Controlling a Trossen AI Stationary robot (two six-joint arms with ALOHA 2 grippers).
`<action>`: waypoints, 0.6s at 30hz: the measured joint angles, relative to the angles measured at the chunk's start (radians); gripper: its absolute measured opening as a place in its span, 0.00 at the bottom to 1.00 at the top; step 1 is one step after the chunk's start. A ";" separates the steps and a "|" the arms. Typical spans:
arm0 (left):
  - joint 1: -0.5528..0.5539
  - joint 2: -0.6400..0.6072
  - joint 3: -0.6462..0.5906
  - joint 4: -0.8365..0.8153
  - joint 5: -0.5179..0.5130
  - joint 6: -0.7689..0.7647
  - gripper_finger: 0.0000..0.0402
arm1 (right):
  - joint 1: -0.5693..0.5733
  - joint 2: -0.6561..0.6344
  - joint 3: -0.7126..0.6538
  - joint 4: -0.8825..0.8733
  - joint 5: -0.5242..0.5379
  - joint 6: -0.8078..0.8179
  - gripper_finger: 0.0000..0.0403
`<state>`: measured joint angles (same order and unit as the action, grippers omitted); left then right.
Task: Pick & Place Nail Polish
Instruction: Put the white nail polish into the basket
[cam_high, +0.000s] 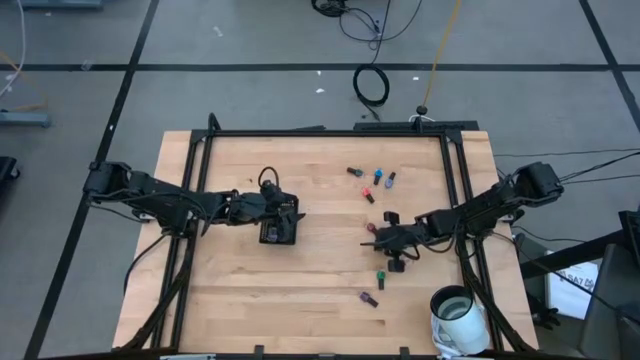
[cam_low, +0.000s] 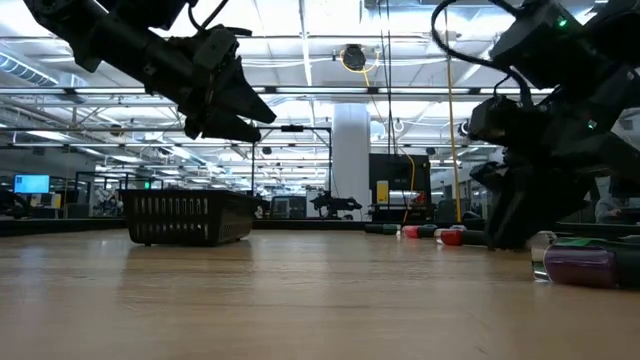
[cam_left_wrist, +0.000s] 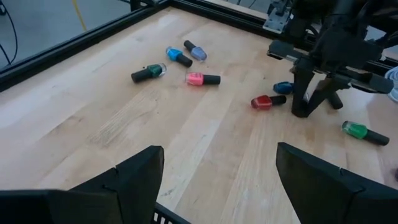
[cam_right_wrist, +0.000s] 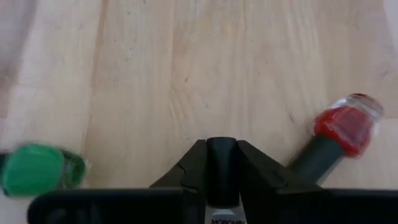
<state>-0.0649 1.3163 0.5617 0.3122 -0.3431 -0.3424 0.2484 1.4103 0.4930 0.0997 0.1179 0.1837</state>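
Small nail polish bottles with dark caps lie on their sides on the wooden table: a far group (cam_high: 372, 180) (cam_left_wrist: 177, 62), a red one (cam_right_wrist: 345, 127) (cam_left_wrist: 264, 101), a blue one (cam_left_wrist: 283, 87), a green one (cam_right_wrist: 37, 168) (cam_high: 381, 278) and a purple one (cam_high: 368, 298) (cam_low: 585, 265). My right gripper (cam_high: 382, 238) (cam_right_wrist: 222, 158) is down at the table between the red and green bottles, shut on a dark cap. My left gripper (cam_high: 284, 222) (cam_left_wrist: 217, 186) hangs open above the black slotted tray (cam_low: 185, 218) (cam_high: 276, 234), holding nothing. My right gripper pinches a nail polish bottle's dark cap (cam_right_wrist: 222, 149) between its two fingers, slanting down from the table's right side. The cap's rounded end shows between the fingertips. The bottle's blue body shows beside the fingers.
A white cup-like container (cam_high: 460, 315) stands at the near right corner. Black frame rails (cam_high: 330, 133) run along the table's far edge and both sides. Bare wood (cam_high: 320, 260) lies between the tray and the bottles. Cables (cam_high: 372, 85) lie on the floor beyond the far edge.
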 joint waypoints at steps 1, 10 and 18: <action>0.000 0.000 0.000 0.002 0.000 0.000 0.76 | -0.003 -0.019 -0.003 0.022 0.001 -0.021 0.12; 0.000 0.000 0.000 0.088 0.002 0.024 0.76 | -0.133 -0.105 0.002 0.447 -0.130 -0.225 0.12; -0.023 0.000 0.000 0.224 0.004 0.112 0.76 | -0.241 -0.005 0.004 0.855 -0.340 -0.255 0.12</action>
<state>-0.0874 1.3163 0.5617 0.5363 -0.3393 -0.2307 0.0074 1.4051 0.4965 0.9548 -0.2225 -0.0715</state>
